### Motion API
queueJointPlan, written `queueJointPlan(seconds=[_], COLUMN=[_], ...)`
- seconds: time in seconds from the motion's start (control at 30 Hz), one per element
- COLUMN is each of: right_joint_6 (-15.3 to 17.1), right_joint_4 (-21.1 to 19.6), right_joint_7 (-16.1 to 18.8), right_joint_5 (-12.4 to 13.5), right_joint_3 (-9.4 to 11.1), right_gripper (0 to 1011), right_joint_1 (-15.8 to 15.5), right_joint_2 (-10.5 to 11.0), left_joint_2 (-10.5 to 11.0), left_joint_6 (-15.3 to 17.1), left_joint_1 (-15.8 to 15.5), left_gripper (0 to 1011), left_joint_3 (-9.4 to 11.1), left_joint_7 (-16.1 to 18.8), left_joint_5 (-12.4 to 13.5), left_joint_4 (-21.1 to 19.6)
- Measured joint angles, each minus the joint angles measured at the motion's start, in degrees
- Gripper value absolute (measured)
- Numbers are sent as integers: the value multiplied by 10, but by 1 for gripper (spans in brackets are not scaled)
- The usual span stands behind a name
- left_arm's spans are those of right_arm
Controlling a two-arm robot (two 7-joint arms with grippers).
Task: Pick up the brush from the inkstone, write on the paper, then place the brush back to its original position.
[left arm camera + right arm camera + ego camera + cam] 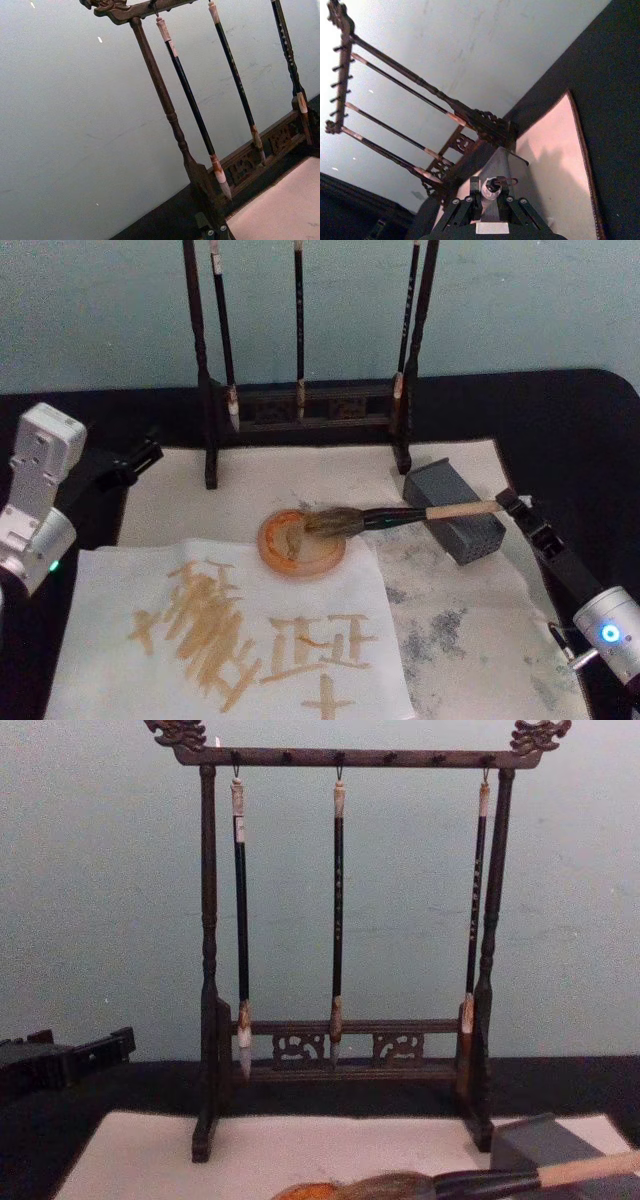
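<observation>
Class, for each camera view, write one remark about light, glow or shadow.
Head view: a blue light glows on the right arm, a green one on the left arm. Right wrist view: a soft shadow crosses the paper beside the grey block. Left wrist view: small bright specks dot the wall. Chest view: the brush rack throws no hard shadow on the wall.

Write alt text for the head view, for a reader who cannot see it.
The brush lies with its bristles on the orange inkstone and its handle across a grey block, the right gripper at its end. The paper bears tan strokes; the left gripper sits at the left edge.
</observation>
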Motion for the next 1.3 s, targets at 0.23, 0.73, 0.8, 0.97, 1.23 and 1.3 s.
queueJointPlan(seconds=[0.23,0.73,0.8,0.97,1.23,1.3], right_joint_6=[-5,-17,-17,-16,-12,-9], right_joint_4=[-15,-78,-92,-130,-213,-229], right_joint_7=[21,31,25,4,-35,-43], right_joint_5=[17,13,-4,-50,-146,-173], right_joint_3=[3,-11,-18,-32,-41,-45], right_gripper=[179,177,177,175,175,175], right_joint_1=[-1,6,11,19,23,26], right_joint_2=[4,37,48,77,124,132], left_joint_2=[0,0,0,0,0,0], left_joint_6=[0,0,0,0,0,0], left_joint_1=[0,0,0,0,0,0], left_gripper=[1002,1002,1002,1000,1002,1002], left_joint_3=[0,0,0,0,0,0], left_joint_7=[0,0,0,0,0,0], left_joint_5=[0,0,0,0,0,0], left_joint_4=[0,0,0,0,0,0])
